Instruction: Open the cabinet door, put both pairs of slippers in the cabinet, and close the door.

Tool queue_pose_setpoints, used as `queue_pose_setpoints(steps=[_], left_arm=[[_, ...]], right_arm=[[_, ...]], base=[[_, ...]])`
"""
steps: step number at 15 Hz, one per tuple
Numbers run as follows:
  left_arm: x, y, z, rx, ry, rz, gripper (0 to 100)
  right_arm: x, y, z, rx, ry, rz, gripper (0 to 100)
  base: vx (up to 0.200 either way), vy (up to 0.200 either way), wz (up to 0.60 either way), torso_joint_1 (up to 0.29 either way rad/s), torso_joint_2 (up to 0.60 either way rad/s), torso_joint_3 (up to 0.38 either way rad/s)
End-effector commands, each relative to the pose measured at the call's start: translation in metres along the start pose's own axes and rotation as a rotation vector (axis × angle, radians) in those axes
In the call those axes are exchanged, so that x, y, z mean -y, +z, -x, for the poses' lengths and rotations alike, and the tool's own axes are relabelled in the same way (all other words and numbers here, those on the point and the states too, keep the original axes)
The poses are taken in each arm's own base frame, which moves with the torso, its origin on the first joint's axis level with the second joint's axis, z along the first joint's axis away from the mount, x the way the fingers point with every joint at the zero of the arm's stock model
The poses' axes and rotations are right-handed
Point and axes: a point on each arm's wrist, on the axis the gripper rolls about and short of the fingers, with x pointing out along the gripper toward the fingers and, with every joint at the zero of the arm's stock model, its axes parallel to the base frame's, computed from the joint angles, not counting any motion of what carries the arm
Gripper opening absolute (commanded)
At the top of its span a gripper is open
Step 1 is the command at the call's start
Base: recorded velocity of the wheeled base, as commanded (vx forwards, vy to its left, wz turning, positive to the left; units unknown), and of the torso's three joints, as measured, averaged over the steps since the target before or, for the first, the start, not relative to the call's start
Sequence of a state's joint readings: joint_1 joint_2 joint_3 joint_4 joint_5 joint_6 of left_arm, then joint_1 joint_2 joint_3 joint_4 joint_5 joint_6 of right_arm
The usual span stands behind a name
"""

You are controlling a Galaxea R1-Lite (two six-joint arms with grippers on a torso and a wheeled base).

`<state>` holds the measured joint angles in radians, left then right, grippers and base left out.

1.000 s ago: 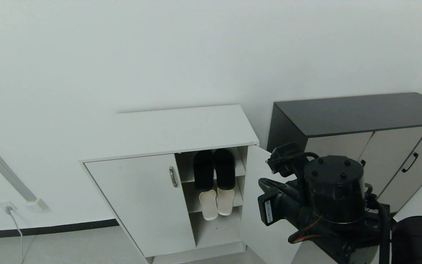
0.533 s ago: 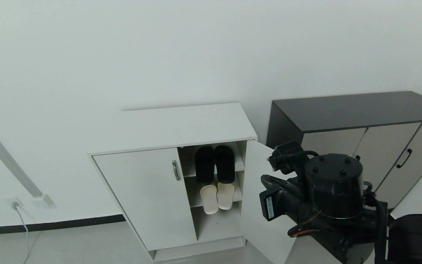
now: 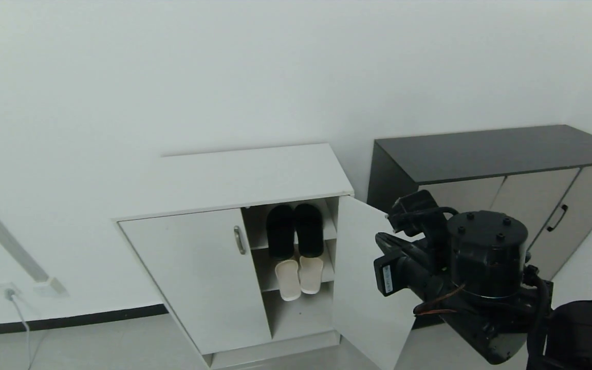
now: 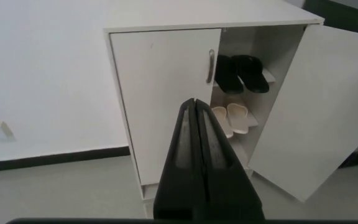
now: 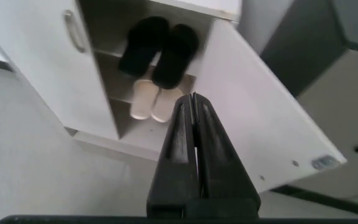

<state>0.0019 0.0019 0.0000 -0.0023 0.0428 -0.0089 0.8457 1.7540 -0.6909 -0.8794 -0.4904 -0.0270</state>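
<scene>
Both slipper pairs are shelved, one door is swung open, and both my grippers are empty.

From the head camera I see the white cabinet (image 3: 244, 174) with its closed door (image 3: 193, 277) at 9 o'clock of the opening and the open door (image 3: 368, 277) swung out at 3 o'clock. The black slippers (image 3: 296, 230) sit side by side on the upper shelf. The cream slippers (image 3: 298, 275) are on the shelf directly at 6 o'clock of them, heels overhanging its front edge. A metal handle (image 3: 238, 240) runs upright on the closed door. My left gripper (image 4: 194, 102) has its fingers pressed together, holding nothing, in front of the cabinet. My right gripper (image 5: 193, 98) is likewise pressed together and empty, near the open door. A dark cabinet (image 3: 481, 154) stands at 3 o'clock of the white one, and a wall socket (image 3: 8, 292) at 9 o'clock.
</scene>
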Motion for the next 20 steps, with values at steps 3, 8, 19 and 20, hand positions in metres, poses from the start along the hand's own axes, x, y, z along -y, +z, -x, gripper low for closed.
queue_pose_setpoints(steps=[3, 8, 19, 20], left_arm=[[0.0, 0.0, 0.0, 0.0, 0.0, 0.0, 0], [0.0, 0.0, 0.0, 0.0, 0.0, 0.005, 0], [0.0, 0.0, 0.0, 0.0, 0.0, 0.006, 0], [0.0, 0.0, 0.0, 0.0, 0.0, 0.006, 0]], right_arm=[[0.009, -0.004, -0.011, -0.016, -0.041, 0.01, 0], [0.031, 0.006, -0.046, 0.005, -0.175, -0.037, 0], [0.091, 0.046, -0.122, -0.109, -0.342, -0.207, 0], [0.096, 0.045, -0.129, -0.106, -0.332, -0.214, 0]], base=[[0.0, 0.0, 0.0, -0.072, 0.18, 0.09], [0.0, 0.0, 0.0, 0.0, 0.0, 0.0], [-0.073, 0.0, 0.0, 0.002, 0.0, 0.0], [0.0, 0.0, 0.0, 0.0, 0.0, 0.0]])
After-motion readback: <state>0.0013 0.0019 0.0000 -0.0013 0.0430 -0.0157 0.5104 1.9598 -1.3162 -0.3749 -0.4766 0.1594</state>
